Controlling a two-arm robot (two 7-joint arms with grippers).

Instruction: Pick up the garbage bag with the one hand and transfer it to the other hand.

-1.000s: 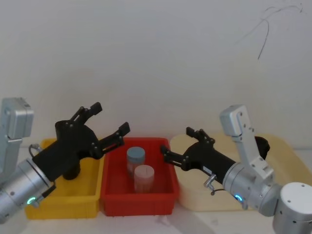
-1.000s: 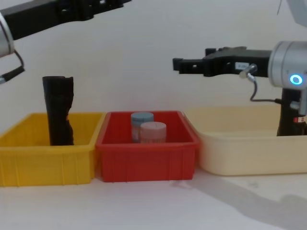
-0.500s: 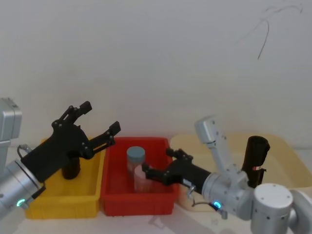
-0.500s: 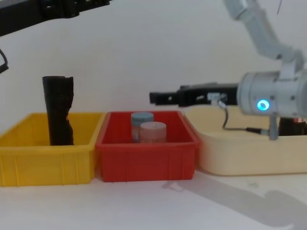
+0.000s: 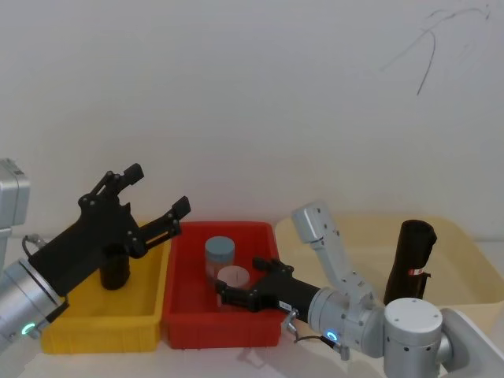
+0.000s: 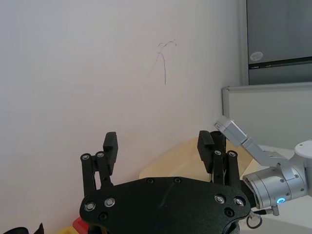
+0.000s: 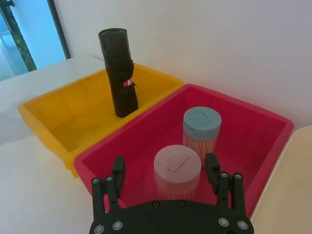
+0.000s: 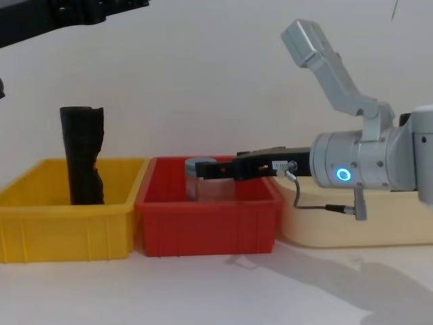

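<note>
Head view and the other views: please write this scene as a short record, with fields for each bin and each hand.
yellow bin: left roll, black, upright, labelled
red bin: blue-lid jar and pink-lid jar, upright
cream bin: right roll, black, upright
left hand: open, empty, high above the yellow bin
right hand: open, empty, low over the red bin, close to the pink-lid jar
</note>
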